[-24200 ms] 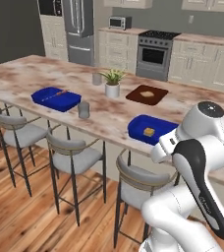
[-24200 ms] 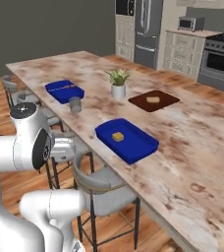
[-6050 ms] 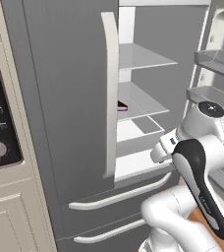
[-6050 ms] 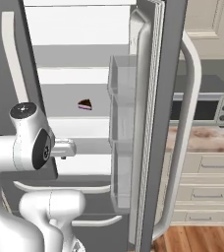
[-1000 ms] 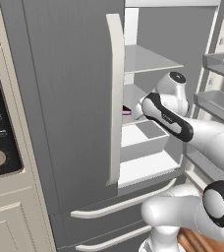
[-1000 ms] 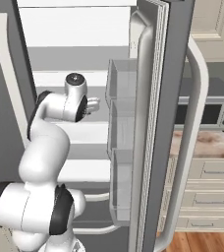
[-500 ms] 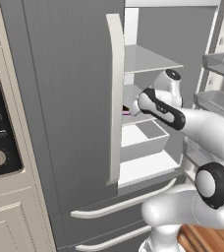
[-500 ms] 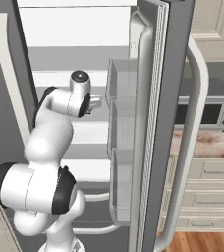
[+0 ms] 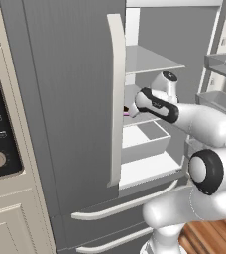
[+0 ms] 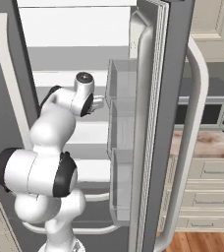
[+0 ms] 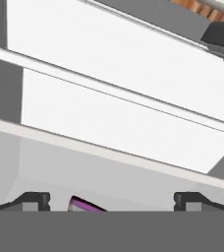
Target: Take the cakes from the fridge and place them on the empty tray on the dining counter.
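Inside the open fridge [image 9: 75, 99], the gripper [image 11: 111, 201] is seen with jaws spread wide and nothing held, poised at a glass shelf [image 9: 144, 60]. A cake [image 11: 87, 204], the dark wedge with its pink layer, is glimpsed between the fingertips, low in the hand view. If the jaws are closed off-centre, the wedge could be tipped or pushed deeper along the shelf.

Flat, even rendered light with no visible lamp and no glare. The fridge [image 9: 75, 99] interior reads bright white, its door faces dull grey. Shadows are soft, faint under the shelves. Edges look slightly blurry and pixelated; no lens distortion shows.
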